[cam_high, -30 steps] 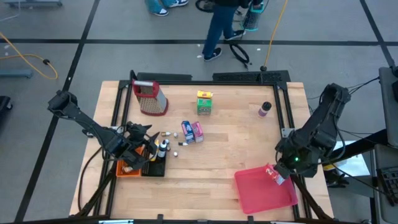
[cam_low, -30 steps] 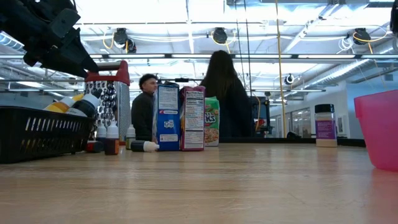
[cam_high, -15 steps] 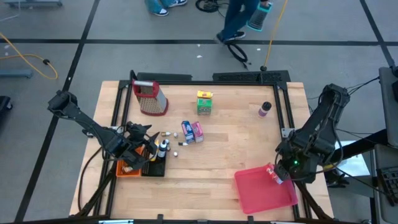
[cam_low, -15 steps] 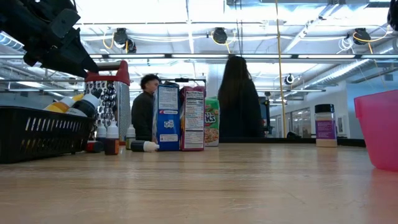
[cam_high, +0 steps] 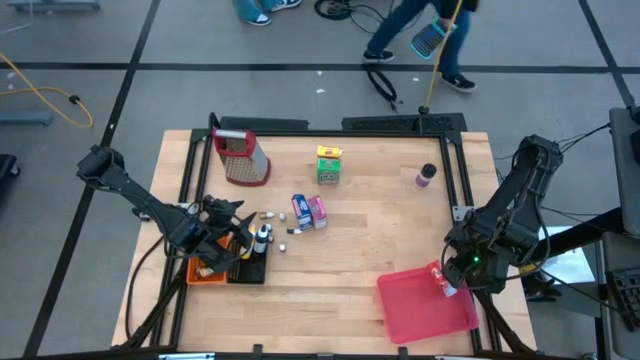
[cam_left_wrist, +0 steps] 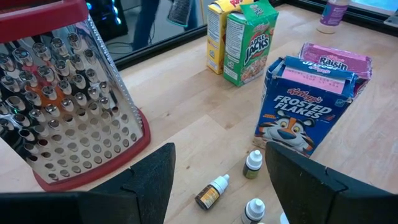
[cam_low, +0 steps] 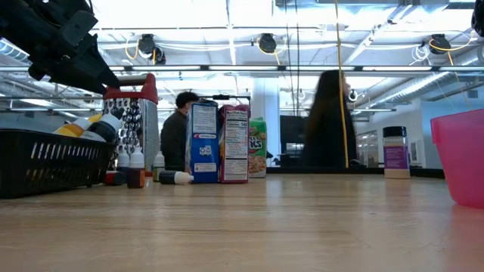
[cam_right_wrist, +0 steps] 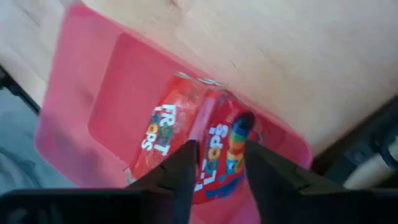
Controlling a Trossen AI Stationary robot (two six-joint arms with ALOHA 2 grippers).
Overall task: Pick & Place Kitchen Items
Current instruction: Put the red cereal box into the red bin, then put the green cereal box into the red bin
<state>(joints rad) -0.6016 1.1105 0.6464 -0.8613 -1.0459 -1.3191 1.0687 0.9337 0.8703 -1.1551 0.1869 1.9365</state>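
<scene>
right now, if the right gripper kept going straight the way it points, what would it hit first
Most likely the red Froot Loops carton, which lies right between and just beyond the right gripper fingers. Under it is the pink bin. How far the carton is from the fingertips is hard to judge from this view.

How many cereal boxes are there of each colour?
green box: 1
yellow box: 1
blue box: 1
pink box: 1
red box, lying in the pink tub: 1
Total: 5

The wooden table (cam_high: 360, 250) carries a grater (cam_high: 240, 157), cartons (cam_high: 309, 211), and a pink bin (cam_high: 425, 305).
</scene>
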